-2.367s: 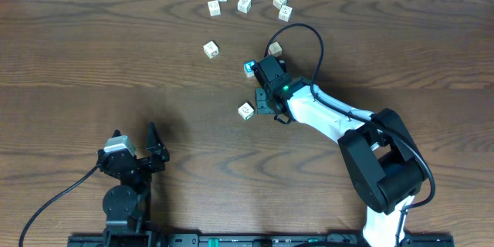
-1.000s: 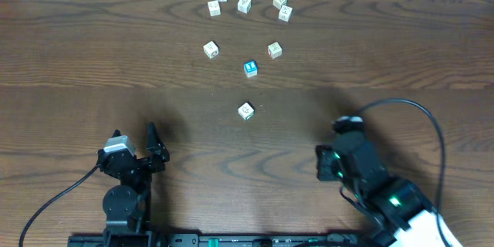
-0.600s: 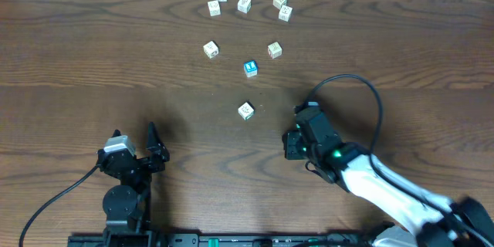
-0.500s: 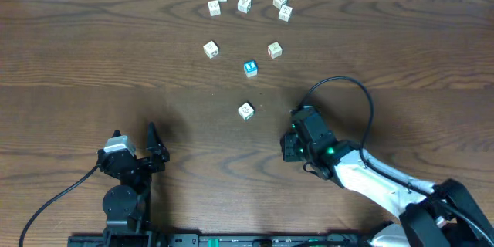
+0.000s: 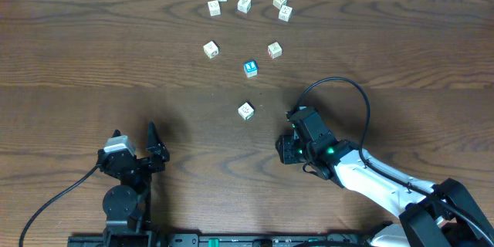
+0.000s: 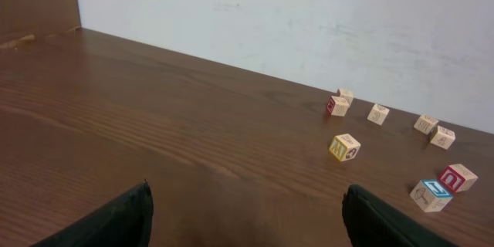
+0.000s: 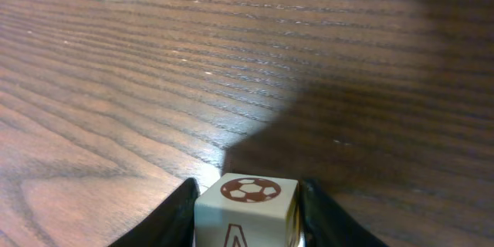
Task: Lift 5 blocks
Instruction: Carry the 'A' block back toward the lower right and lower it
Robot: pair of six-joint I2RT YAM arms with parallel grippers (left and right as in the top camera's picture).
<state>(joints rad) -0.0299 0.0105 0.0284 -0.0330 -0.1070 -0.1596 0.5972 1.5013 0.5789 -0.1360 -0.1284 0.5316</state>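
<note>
1. One broad wooden table (image 5: 77,46) carries everything. Its near and left stretches lie bare, so there is plenty of room to swing. The far edge runs just behind the farthest cubes, against a white wall (image 6: 309,15).
2. Two arms work here. The right arm (image 5: 370,177) reaches in low from the near right, its cable (image 5: 340,85) arching above it. The left arm (image 5: 123,177) sits by the front edge, well apart from every block, out of the way, I'd say.
3. The left gripper (image 6: 247,204) gapes wide with nothing between its fingers.
4. The right gripper (image 5: 283,150) hangs close over the wood. Its fingers lie flush on both sides of a soccer-ball block (image 7: 247,201) with no gap showing, so I take it as gripped. I cannot tell whether the block touches the table.
5. Four more blocks lie loose: green-printed block (image 5: 245,110) near the right gripper, then blue-faced block (image 5: 250,67), red-printed block (image 5: 274,49) and yellow-printed block (image 5: 211,49). They are spaced apart, so fingers should be able to straddle each.
6. Five pale far cubes (image 5: 244,4) sit closer together near the far edge.
</note>
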